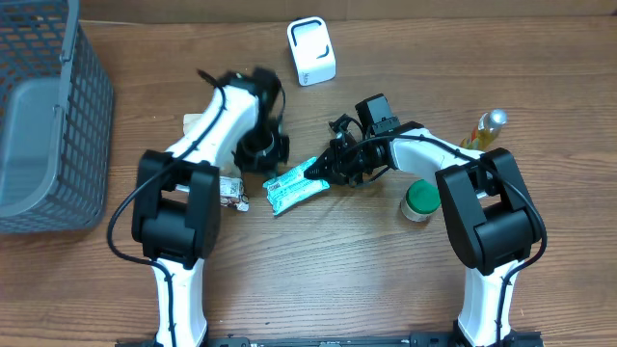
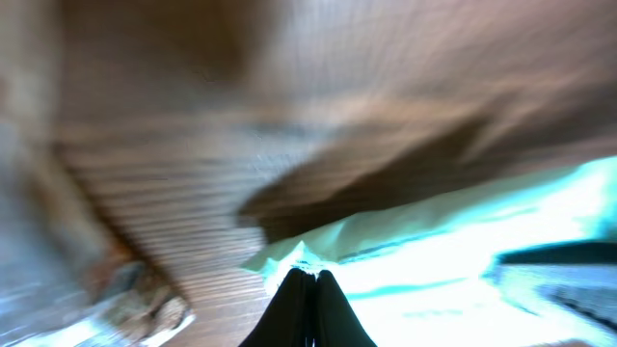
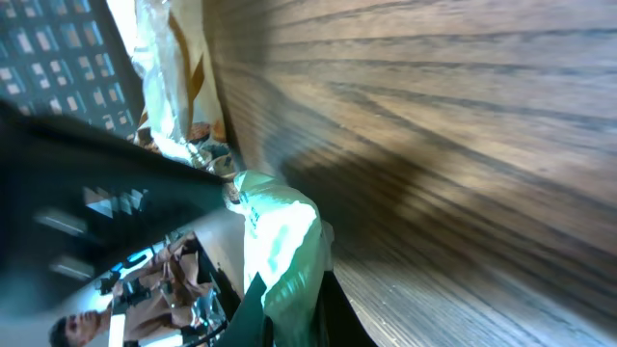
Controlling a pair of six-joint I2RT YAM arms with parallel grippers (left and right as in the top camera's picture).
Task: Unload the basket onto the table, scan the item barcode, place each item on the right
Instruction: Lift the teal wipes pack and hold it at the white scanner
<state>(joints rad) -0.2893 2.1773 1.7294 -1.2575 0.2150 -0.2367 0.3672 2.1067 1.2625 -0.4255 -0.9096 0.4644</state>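
Teal packet (image 1: 292, 186) on the counter (image 1: 366, 280), between the arms. Right jaws clenched on its right-hand end; left jaws clenched on its left-hand end. I judge it light, floppy, slick film, so the crimped end seam is the best hold.

On the table (image 1: 337, 280) the packet (image 1: 294, 188) lies centrally, basket (image 1: 89, 125) far left, scanner (image 1: 311, 51) behind, jar (image 1: 419, 200) right.

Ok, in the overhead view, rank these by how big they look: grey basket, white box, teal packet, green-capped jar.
1. grey basket, by far, though cut off by the frame.
2. white box.
3. teal packet and green-capped jar: too close to rank; packet longer but thinner.
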